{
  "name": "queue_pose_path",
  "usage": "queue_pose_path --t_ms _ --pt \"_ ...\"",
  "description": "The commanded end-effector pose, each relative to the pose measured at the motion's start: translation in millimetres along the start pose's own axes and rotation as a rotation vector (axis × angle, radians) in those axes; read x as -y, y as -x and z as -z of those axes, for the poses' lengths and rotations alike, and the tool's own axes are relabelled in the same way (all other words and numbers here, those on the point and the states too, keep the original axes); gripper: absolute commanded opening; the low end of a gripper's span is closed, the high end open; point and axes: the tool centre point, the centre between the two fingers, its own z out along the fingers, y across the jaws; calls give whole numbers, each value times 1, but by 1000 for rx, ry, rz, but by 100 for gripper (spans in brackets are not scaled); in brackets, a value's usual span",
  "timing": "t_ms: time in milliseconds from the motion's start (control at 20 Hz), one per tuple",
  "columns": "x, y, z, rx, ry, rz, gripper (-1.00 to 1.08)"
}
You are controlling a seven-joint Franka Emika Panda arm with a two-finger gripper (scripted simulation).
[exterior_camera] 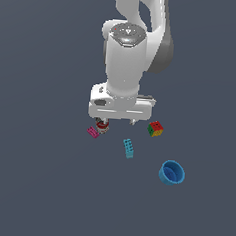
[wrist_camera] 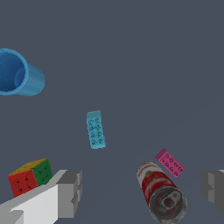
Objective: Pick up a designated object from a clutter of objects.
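Tool (wrist_camera: pixel 142 192) open astride can (wrist_camera: pixel 161 192); cyan brick (wrist_camera: pixel 96 129) apart.

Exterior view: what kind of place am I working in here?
Likely a simulated test scene: a plain grey floor with no walls or furniture, and loose props such as the cyan brick and blue cup.

The arm (exterior_camera: pixel 126 55) is glossy white with rounded segments and grey joints; its round cap looks ringed with small marks; the gripper (wrist_camera: pixel 142 192) has square grey fingers (wrist_camera: pixel 70 192).
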Motion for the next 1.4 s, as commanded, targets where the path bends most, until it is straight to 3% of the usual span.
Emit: queue_pose_path --t_ms 0,600,1350 --pt "9 -4 -25 -1 2 26 100" --pt "49 -5 -132 -7 -2 137 100" --pt "58 -1 -163 -7 -5 161 100"
